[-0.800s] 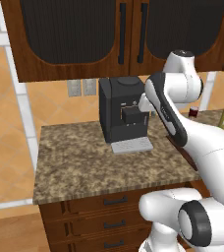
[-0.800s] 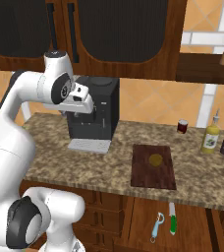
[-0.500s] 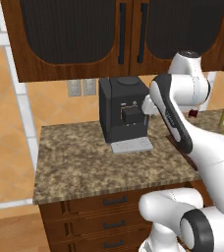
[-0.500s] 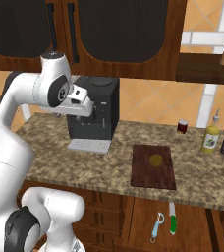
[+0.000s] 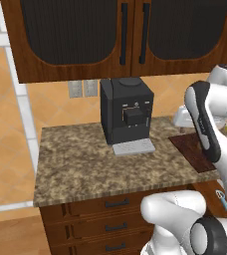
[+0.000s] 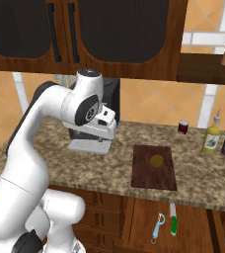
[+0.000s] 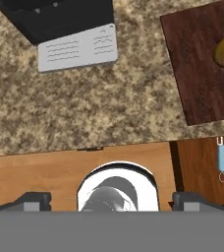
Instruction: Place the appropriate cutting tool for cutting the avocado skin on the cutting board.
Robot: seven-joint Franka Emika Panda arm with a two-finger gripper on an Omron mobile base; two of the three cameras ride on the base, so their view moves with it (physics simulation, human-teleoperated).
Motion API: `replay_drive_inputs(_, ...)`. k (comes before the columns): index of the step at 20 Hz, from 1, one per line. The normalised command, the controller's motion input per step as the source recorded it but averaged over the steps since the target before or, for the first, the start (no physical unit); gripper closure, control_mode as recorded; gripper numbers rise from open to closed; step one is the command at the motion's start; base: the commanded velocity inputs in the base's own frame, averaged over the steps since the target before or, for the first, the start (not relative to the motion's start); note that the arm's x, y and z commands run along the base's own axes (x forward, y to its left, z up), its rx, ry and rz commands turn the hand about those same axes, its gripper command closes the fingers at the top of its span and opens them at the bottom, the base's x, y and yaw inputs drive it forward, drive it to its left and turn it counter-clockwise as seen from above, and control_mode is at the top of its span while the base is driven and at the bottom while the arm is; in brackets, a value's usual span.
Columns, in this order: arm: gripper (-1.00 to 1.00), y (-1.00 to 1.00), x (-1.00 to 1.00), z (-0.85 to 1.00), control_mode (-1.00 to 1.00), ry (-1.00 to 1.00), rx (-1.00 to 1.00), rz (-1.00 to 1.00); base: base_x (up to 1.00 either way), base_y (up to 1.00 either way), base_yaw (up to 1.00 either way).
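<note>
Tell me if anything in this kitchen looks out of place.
Yes. The knife and a blue peeler sit in front of the cabinet below the counter edge, not on the counter. The avocado already lies on the board. Nothing looks spilled or damaged.

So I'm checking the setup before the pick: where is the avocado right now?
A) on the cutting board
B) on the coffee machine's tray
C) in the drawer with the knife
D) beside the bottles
A: the avocado sits on the cutting board, near the board's middle.
</note>
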Motion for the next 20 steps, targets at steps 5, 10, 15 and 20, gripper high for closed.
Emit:
replay_drive_inputs(5,-1.00,-1.00,-0.37,-0.95,-1.00,0.14,0.01,0.00,0.00,0.00,0.00)
replay_drive_inputs(10,-1.00,-1.00,-0.73,-0.68,-1.00,0.08,0.03,0.00,0.00,0.00,0.00)
replay_drive_inputs(15,-1.00,-1.00,-0.34,-0.53,-1.00,0.19,0.05,0.00,0.00,0.00,0.00)
replay_drive_inputs(20,-1.00,-0.93,-0.11,-0.63,-1.00,0.16,0.07,0.00,0.00,0.00,0.00)
